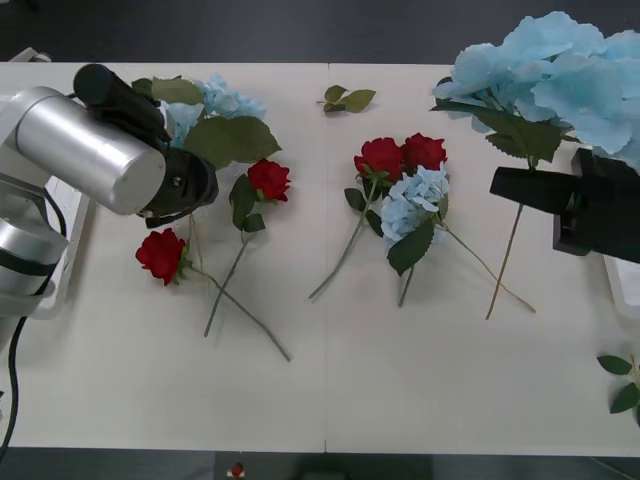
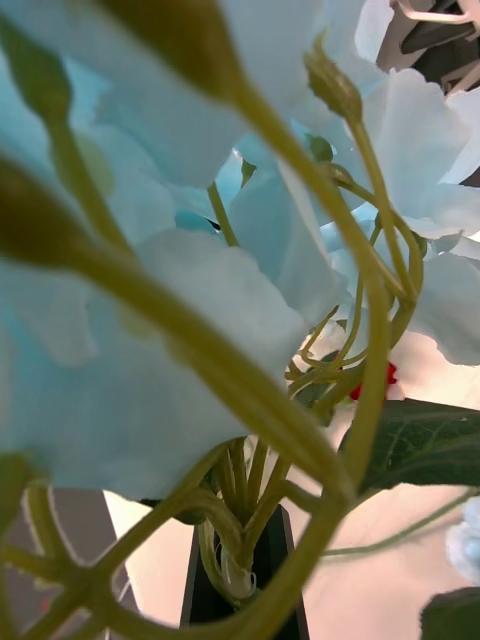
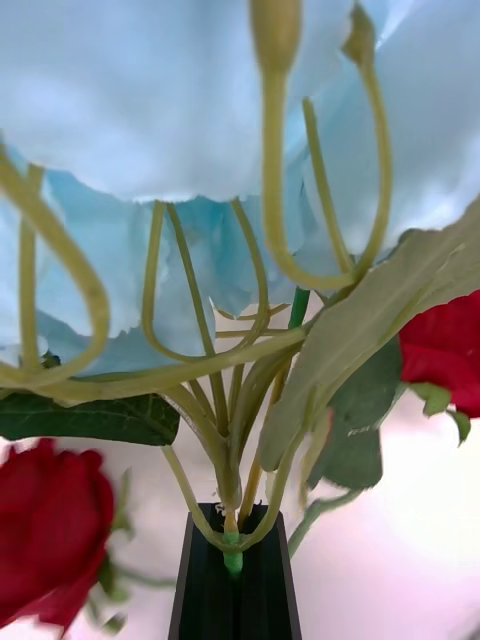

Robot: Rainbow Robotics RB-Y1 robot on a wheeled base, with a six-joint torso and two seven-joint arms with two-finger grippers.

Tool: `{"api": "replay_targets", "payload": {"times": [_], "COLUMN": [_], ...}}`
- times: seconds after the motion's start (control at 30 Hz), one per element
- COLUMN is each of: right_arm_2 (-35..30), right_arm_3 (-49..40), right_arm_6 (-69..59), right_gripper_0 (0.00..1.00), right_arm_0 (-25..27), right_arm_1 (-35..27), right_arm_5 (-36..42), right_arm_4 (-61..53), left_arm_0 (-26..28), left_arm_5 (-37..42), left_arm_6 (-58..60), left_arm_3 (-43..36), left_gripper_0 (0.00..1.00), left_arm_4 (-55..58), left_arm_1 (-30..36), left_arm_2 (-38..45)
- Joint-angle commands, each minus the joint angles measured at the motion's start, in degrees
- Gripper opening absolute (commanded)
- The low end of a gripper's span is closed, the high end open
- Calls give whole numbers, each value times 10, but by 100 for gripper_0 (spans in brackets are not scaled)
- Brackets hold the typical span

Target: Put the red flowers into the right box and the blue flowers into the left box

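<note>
The white table (image 1: 330, 370) carried nearly the whole job unsorted, so the task was judged barely begun. Of the shallow translucent left box (image 1: 68, 222) and right box (image 1: 622, 285), only rim slivers were seen at 9 and 3 o'clock, and no flower was made out in either.

The largest pale-blue hydrangea-like cluster (image 1: 560, 65) was held aloft at 2 o'clock. Its stem was pinched just below the bloom between the closed black fingers of the right gripper (image 2: 237, 560) (a long way from the left box it was meant for). A second blue cluster (image 1: 222, 102) was held at 10 o'clock by the left gripper (image 3: 232, 535), clamped shut on its green stem.

Four deep-red artificial roses lay on the table: a pair (image 1: 400, 155) just above centre, one (image 1: 268, 179) towards 10 o'clock, and one (image 1: 161, 253) at 9 o'clock. A smaller blue cluster (image 1: 413, 203) lay touching the pair. All of these were left to be sorted. A loose leaf sprig (image 1: 348, 98) lay at 12 o'clock.
</note>
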Motion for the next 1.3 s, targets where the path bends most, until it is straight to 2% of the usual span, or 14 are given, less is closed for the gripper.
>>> {"api": "replay_targets", "payload": {"times": [0.03, 0.33, 0.37, 0.4, 0.43, 0.47, 0.5, 0.73, 0.87, 1.03, 1.3], "right_arm_2": [33, 81, 85, 93, 97, 107, 117, 159, 184, 189, 188], "right_arm_3": [-16, -16, -16, -16, -15, -13, -10, 9, 24, 30, 30], "right_arm_6": [21, 24, 24, 24, 24, 24, 25, 26, 28, 33, 51], "right_gripper_0": [0, 0, 0, 0, 0, 0, 0, 0, 0, 0, 0], "right_arm_0": [-25, -56, -60, -64, -66, -69, -74, -98, -116, -122, -122], "right_arm_1": [1, 2, 3, 3, 3, 3, 3, 4, 6, 12, 11], "right_arm_5": [-4, -14, -15, -19, -21, -26, -32, -43, -43, -45, -50], "right_arm_4": [-8, -9, -10, -10, -11, -15, -19, -42, -72, -79, -78], "left_arm_0": [-8, 4, 4, 4, 4, 5, 5, 9, 33, 103, 211], "left_arm_5": [20, -2, -5, -12, -16, -23, -26, -50, -75, -118, -145], "left_arm_6": [-59, -63, -62, -62, -62, -62, -62, -68, -113, -216, -391], "left_arm_3": [-30, -27, -27, -27, -27, -27, -27, -28, -47, -119, -243], "left_gripper_0": [0, 0, 3, 39, 59, 90, 100, 100, 100, 100, 100], "left_arm_4": [46, 24, 25, 25, 25, 27, 29, 59, 88, 139, 270], "left_arm_1": [43, 40, 40, 39, 38, 36, 34, 31, 31, 37, 63], "left_arm_2": [35, 35, 35, 35, 35, 36, 36, 35, 36, 38, 62]}}
